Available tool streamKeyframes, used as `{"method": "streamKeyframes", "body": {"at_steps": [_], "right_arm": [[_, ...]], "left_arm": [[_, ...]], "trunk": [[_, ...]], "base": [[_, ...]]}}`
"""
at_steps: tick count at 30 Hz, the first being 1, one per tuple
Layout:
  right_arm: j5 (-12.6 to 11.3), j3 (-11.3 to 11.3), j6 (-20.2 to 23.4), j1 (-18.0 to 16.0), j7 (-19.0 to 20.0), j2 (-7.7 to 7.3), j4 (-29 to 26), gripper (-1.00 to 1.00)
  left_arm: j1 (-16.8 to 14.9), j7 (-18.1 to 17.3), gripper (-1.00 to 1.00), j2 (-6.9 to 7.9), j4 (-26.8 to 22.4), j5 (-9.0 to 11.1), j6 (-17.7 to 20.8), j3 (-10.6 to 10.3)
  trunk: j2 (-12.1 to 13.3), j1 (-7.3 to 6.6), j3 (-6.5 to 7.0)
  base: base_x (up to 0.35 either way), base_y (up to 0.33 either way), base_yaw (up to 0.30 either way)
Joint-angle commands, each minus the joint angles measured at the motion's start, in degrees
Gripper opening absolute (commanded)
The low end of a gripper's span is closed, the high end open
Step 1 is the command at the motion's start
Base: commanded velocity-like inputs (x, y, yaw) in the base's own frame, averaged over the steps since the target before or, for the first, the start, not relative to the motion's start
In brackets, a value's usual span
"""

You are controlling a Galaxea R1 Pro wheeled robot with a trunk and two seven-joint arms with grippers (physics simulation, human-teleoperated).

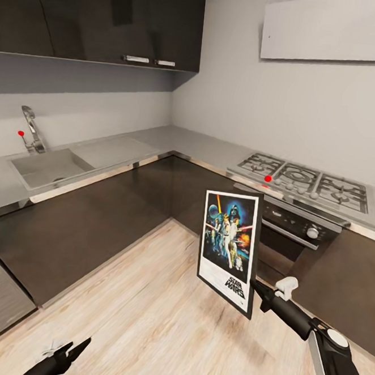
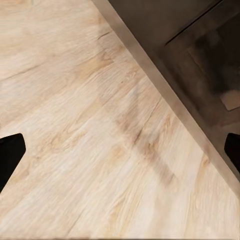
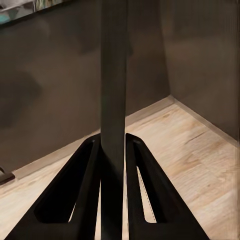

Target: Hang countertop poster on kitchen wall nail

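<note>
Head view: the poster [image 1: 228,249] is off the countertop [image 1: 157,139], held upright in the air above the floor [image 1: 142,320], in front of the oven [image 1: 298,225]. The right gripper [image 1: 255,287] pinches its lower right edge. The left gripper [image 1: 73,351] hangs low at the near left, holding nothing. So the pick-up looks done; hanging remains, and I cannot make out a nail on the wall [image 1: 230,89].

Left wrist view: both fingertips [image 2: 10,155] sit wide apart over bare floor beside a cabinet base.

Right wrist view: the two fingers [image 3: 95,175] press the poster's thin edge [image 3: 113,75] between them.
</note>
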Motion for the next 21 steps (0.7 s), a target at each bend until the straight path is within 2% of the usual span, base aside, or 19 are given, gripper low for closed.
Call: {"method": "streamKeyframes", "body": {"at_steps": [1,6,16,21], "right_arm": [[-0.01,-0.47,0.29,-0.05,0.50,0.04,-0.14,-1.00],[-0.01,-1.39,0.31,-0.05,0.50,0.06,-0.32,-1.00],[-0.01,-1.60,0.29,-0.05,0.50,0.06,-0.41,-1.00],[-0.01,-1.60,0.29,-0.05,0.50,0.06,-0.37,-1.00]], "left_arm": [[0.57,-0.06,1.00,0.08,0.03,0.40,-0.33,-0.46],[1.70,-0.02,1.00,0.24,0.01,0.47,-0.34,-0.41],[1.98,0.10,1.00,0.21,-0.01,0.44,-0.35,-0.53],[2.00,1.52,1.00,0.14,-0.01,0.44,-0.36,-0.55]], "trunk": [[0.38,-0.22,0.23],[2.39,-1.32,1.60],[6.40,-3.52,4.34],[8.41,-4.62,5.71]], "base": [[0.000,0.000,0.000],[0.000,0.000,0.000],[0.000,0.000,0.000],[0.000,0.000,0.000]]}}
